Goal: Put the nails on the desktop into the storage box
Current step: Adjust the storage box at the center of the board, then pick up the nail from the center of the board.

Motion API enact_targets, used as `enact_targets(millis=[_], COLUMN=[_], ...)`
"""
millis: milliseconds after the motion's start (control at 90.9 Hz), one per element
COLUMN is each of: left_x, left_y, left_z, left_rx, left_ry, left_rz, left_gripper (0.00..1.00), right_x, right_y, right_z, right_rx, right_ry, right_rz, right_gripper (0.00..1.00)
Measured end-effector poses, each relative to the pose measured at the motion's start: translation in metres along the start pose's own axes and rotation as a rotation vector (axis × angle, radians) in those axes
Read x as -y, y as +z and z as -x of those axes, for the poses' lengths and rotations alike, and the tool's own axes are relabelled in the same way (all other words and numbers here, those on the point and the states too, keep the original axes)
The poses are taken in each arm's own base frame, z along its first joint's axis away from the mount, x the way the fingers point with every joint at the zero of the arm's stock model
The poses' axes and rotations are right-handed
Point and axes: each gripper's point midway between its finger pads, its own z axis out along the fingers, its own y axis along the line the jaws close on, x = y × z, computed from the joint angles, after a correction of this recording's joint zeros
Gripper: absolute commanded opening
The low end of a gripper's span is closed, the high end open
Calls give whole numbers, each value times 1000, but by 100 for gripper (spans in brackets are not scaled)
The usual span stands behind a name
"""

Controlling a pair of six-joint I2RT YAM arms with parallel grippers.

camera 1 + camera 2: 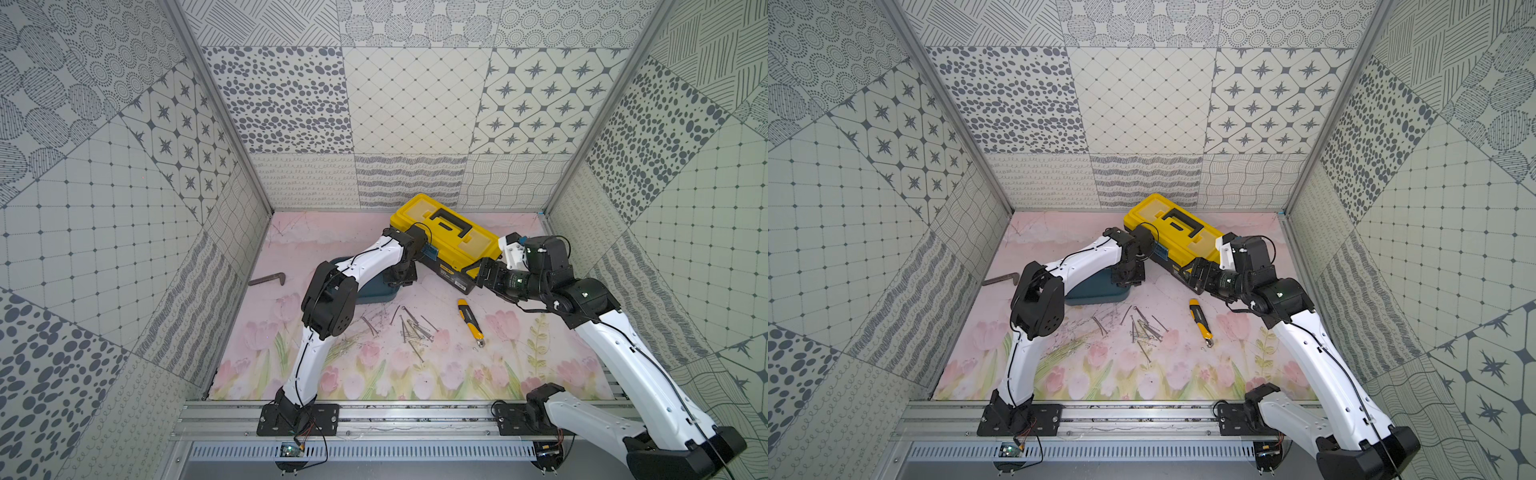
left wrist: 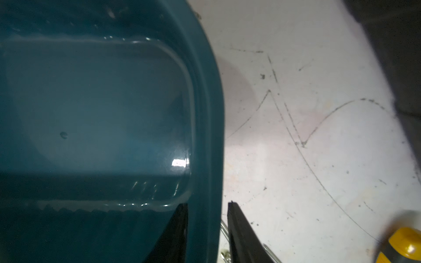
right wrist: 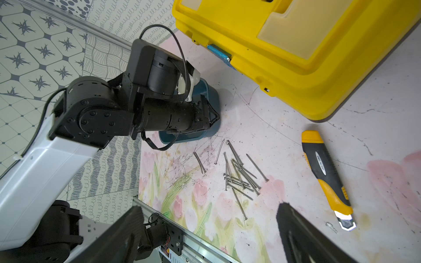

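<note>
We see the left pincer (image 2: 207,203) released, jaws parted astride a wall of the storage box (image 1: 374,293); the right pincer (image 3: 209,206) gapes empty. About 20 nails (image 1: 415,330) (1 loose heap, few strays) lie mid-way on the bench (image 1: 457,374), between box and front edge.

Thin grey metal nails (image 1: 415,330) flat in a loose, crisscrossed heap near the middle of the pale pink, tulip-printed desktop (image 1: 457,374), with a few strays just beside the heap on the box's side. Dark teal storage box (image 1: 376,293) upright and lidless with rounded corners, behind the heap and near it, partly hidden.
</note>
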Motion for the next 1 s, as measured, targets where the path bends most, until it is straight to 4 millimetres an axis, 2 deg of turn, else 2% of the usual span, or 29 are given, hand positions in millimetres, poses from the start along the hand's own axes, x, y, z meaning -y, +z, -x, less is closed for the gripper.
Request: enact_targets(millis=[242, 561, 737, 869, 1002], left_x=[16, 36, 50, 54, 56], left_y=[-14, -14, -21, -39, -78], left_z=[2, -1, -4, -3, 3], left_rx=[19, 1, 3, 31, 104], left_ry=[-3, 3, 24, 50, 78], left_rz=[-86, -193, -247, -279, -341], left_gripper=[35, 36, 38, 46, 52], right_x=[0, 0, 0, -2, -10], right_y=[-2, -10, -12, -11, -11], right_z=[1, -2, -4, -6, -7], right_rx=[10, 28, 34, 29, 27], right_ry=[7, 29, 39, 30, -3], right_rz=[-2, 9, 10, 10, 3], right_gripper=[97, 97, 97, 97, 97])
